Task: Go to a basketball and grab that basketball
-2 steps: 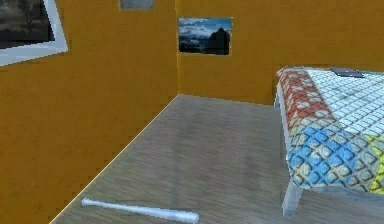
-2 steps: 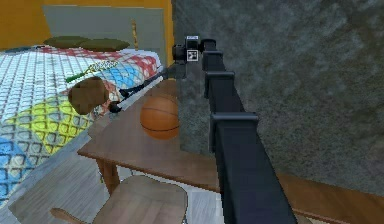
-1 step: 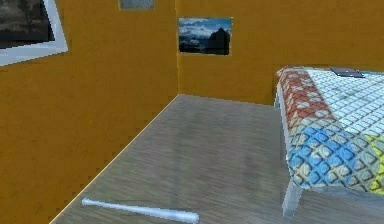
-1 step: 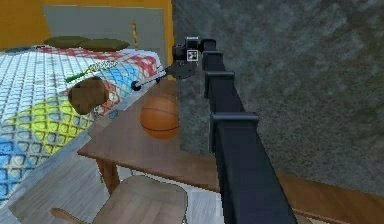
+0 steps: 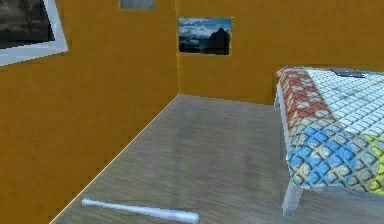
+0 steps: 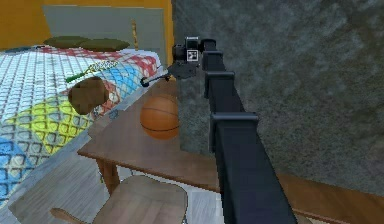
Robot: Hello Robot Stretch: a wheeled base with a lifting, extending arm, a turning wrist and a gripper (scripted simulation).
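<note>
Where the arm (image 6: 235, 130) reaches out in the arm side view, the gripper (image 6: 158, 79) shows just above the basketball (image 6: 160, 113) in the picture. I cannot tell whether it touches the basketball, whether it holds anything, or how its jaws stand. The orange basketball sits on a wooden table (image 6: 130, 152), near the edge by the bed (image 6: 40, 100). A brown soft toy (image 6: 88, 95) lies on the bed, and a chair (image 6: 150, 205) stands at the table. In the forward view, a pale bat (image 5: 140, 211) lies on the floor (image 5: 200, 150) near the orange wall (image 5: 100, 100).
</note>
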